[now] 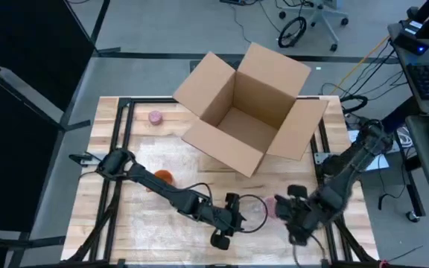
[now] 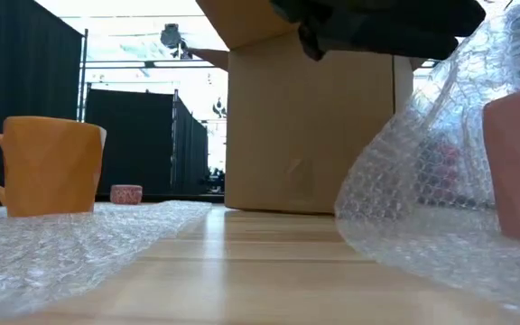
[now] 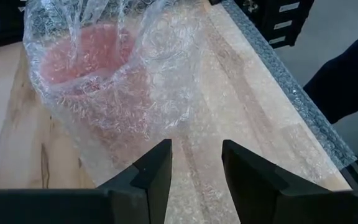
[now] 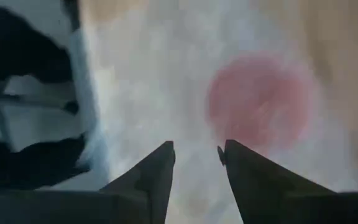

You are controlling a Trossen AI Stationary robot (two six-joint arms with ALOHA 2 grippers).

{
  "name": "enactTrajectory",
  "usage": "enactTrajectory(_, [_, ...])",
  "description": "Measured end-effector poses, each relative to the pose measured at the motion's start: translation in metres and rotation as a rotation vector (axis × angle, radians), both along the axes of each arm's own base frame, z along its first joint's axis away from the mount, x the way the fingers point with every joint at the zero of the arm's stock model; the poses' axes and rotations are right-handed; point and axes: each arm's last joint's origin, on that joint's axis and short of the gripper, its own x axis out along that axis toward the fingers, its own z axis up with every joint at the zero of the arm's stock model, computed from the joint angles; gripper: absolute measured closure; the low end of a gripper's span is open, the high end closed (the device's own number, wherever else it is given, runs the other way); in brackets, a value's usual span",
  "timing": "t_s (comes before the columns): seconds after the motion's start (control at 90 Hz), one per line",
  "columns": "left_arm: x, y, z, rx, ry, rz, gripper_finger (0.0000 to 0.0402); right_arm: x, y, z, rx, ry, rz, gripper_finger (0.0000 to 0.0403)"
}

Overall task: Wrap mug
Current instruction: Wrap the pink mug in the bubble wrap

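Observation:
A pink mug (image 3: 89,68) stands near the table's front edge with clear bubble wrap (image 3: 166,93) drawn up around it; the sheet's remainder lies flat on the wood. In the high view my right gripper (image 1: 290,212) is right beside the mug (image 1: 271,208), on its right, open and empty. My left gripper (image 3: 196,155) is open over the flat sheet, left of the mug, with nothing between its fingers. An orange mug (image 2: 48,167) stands upright farther left on another piece of wrap. My right gripper is open near the pink mug (image 4: 260,102), the fingers slanting down at it. The wrist view is hazed by the wrap. The wrap rises in drawn streaks (image 3: 89,15) over the mug.
An open cardboard box (image 1: 248,108) stands at the back middle, flaps spread. A small pink object (image 1: 156,117) sits at the far left of the table. Black frame rails (image 1: 118,149) run along both sides. Bare wood lies between the two mugs.

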Motion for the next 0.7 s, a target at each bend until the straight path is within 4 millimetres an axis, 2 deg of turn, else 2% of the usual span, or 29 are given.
enactTrajectory(0.178, [0.0,0.0,0.0,0.0,0.0,0.0,0.027,-0.029,0.025,-0.001,0.039,0.01,-0.031,0.0275])
enactTrajectory(0.311, [0.0,0.0,0.0,-0.005,0.0,0.004,0.027,-0.034,0.041,-0.012,-0.013,-0.031,-0.032,0.0275])
enactTrajectory(0.489, [0.0,0.0,0.0,-0.005,-0.001,0.004,0.027,-0.026,0.045,-0.033,-0.215,-0.109,-0.047,0.0275])
enactTrajectory(0.7, [0.0,0.0,0.0,-0.006,-0.002,0.004,0.027,0.0,0.032,-0.049,-0.383,-0.104,-0.006,0.0275])
